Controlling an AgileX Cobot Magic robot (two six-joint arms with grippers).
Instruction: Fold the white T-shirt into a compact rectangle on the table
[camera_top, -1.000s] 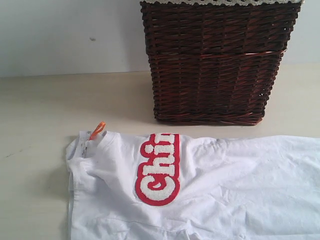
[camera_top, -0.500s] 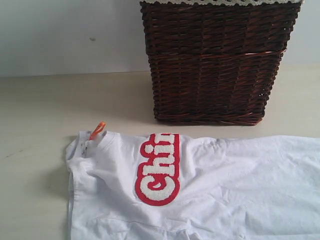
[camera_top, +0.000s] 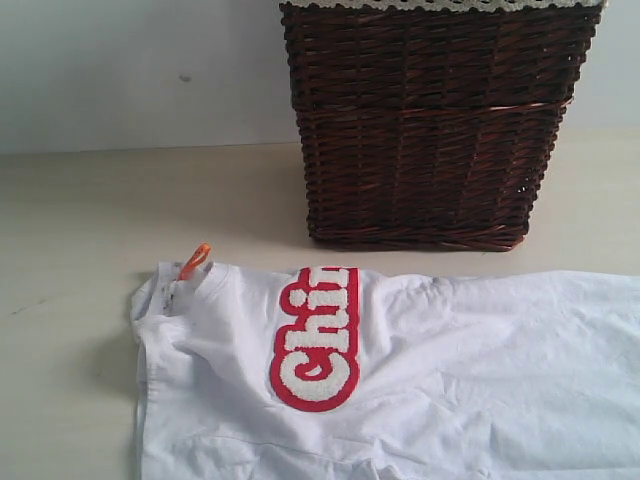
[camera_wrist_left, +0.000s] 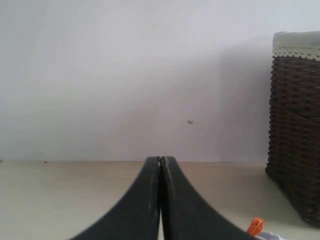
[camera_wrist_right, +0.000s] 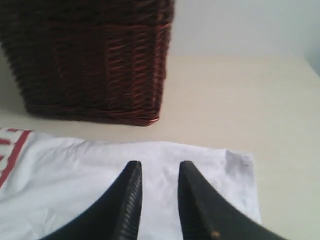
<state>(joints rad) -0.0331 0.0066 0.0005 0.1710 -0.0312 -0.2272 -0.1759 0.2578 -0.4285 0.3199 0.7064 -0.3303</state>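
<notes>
The white T-shirt (camera_top: 450, 370) lies partly folded along the table's (camera_top: 90, 220) near side, its red patch with fuzzy white letters (camera_top: 318, 335) and orange neck tag (camera_top: 195, 260) at the left end. Neither gripper shows in the exterior view. My left gripper (camera_wrist_left: 161, 161) is shut with nothing in it, above bare table, the orange tag (camera_wrist_left: 255, 226) off to one side. My right gripper (camera_wrist_right: 159, 167) is open above the T-shirt (camera_wrist_right: 75, 185) near its hem corner, its fingers apart over white cloth.
A dark brown wicker basket (camera_top: 430, 120) with a white lace trim stands behind the shirt at centre right. It also appears as the wicker basket (camera_wrist_left: 296, 130) and basket (camera_wrist_right: 90, 55) in the wrist views. A pale wall rises behind the table.
</notes>
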